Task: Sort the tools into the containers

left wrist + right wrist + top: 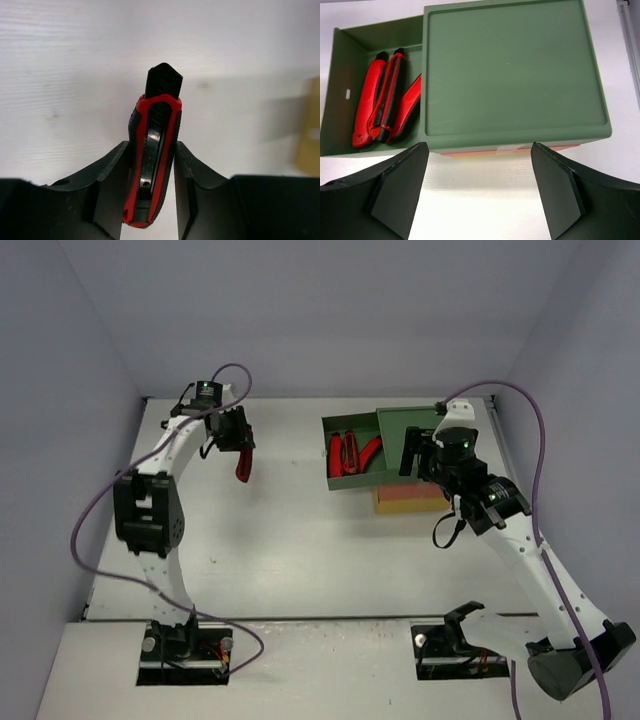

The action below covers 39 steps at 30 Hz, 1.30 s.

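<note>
From above and behind the arm bases, the fixed overhead camera faces down over the whole white surface (300, 540). The left wrist camera peers closely past the left tool (153, 147) at a red-and-black utility knife (155, 120). The right wrist camera looks past the right tool (479, 147) down onto a green-topped plastic drawer unit (515, 70). The overhead view shares both.

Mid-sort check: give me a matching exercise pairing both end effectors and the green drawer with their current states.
Column one:
1. left end effector
2. right end effector
3. green drawer

Column two:
A. pulled out, red tools inside
B. shut on the red utility knife
C. open, holding nothing, at the stacked unit

Pairs: 1-B, 2-C, 3-A.
</note>
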### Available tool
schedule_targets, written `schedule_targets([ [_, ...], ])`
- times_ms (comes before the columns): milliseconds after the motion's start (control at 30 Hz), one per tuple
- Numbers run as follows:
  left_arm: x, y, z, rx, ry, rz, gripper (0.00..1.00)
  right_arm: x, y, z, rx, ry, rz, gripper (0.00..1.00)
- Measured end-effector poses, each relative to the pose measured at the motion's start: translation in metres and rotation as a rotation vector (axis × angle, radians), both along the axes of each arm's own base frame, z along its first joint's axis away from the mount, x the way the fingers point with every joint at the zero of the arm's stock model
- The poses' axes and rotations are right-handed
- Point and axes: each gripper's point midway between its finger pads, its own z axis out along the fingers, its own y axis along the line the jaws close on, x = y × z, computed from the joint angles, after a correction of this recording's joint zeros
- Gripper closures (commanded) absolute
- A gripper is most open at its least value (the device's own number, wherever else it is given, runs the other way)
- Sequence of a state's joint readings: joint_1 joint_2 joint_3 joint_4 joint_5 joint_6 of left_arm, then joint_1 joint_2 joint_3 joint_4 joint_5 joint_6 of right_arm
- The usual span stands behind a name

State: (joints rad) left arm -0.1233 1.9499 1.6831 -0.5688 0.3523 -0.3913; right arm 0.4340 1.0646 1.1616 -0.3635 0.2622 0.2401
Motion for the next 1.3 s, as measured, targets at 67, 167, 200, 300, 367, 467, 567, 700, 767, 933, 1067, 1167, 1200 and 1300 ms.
schedule_targets([
  [67,-0.002,-0.026,0.055,-0.106,-0.102,0.051,1.00,0.003,-0.004,0.001,0.000,0.000,-0.015,0.19],
  [167,-0.014,-0.077,0.142,-0.268,-0.266,0.056,1.00,0.008,-0.007,0.003,0.000,0.000,-0.029,0.19],
  [200,-0.020,-0.096,0.167,-0.320,-0.306,0.042,1.00,0.010,-0.007,0.003,0.000,0.000,-0.033,0.19],
  [300,-0.037,-0.154,0.224,-0.470,-0.396,-0.009,1.00,0.012,-0.008,0.004,0.000,0.000,-0.039,0.19],
  [367,-0.048,-0.189,0.242,-0.548,-0.407,-0.037,0.99,0.013,-0.010,0.005,0.001,-0.001,-0.043,0.19],
  [467,-0.053,-0.228,0.237,-0.607,-0.370,-0.045,0.93,0.013,-0.011,0.005,0.002,-0.001,-0.048,0.19],
  [567,-0.041,-0.251,0.210,-0.599,-0.322,-0.006,0.87,0.012,-0.012,0.006,0.009,-0.006,-0.053,0.19],
  [700,-0.029,-0.266,0.168,-0.550,-0.262,0.042,0.81,0.008,-0.015,0.014,0.028,-0.028,-0.063,0.18],
  [767,-0.027,-0.269,0.152,-0.524,-0.242,0.056,0.75,0.005,-0.017,0.020,0.039,-0.048,-0.067,0.18],
  [933,-0.031,-0.273,0.146,-0.492,-0.232,0.051,0.64,-0.005,-0.024,0.030,0.054,-0.087,-0.086,0.17],
  [1067,-0.038,-0.280,0.156,-0.492,-0.251,0.015,0.63,-0.006,-0.031,0.030,0.050,-0.093,-0.112,0.17],
  [1167,-0.045,-0.286,0.155,-0.477,-0.251,-0.013,0.62,-0.004,-0.035,0.028,0.045,-0.089,-0.130,0.17],
  [1200,-0.048,-0.288,0.154,-0.472,-0.247,-0.019,0.62,-0.003,-0.037,0.027,0.042,-0.086,-0.138,0.17],
  [1300,-0.055,-0.288,0.149,-0.456,-0.237,-0.031,0.61,0.001,-0.041,0.022,0.032,-0.069,-0.155,0.17],
])
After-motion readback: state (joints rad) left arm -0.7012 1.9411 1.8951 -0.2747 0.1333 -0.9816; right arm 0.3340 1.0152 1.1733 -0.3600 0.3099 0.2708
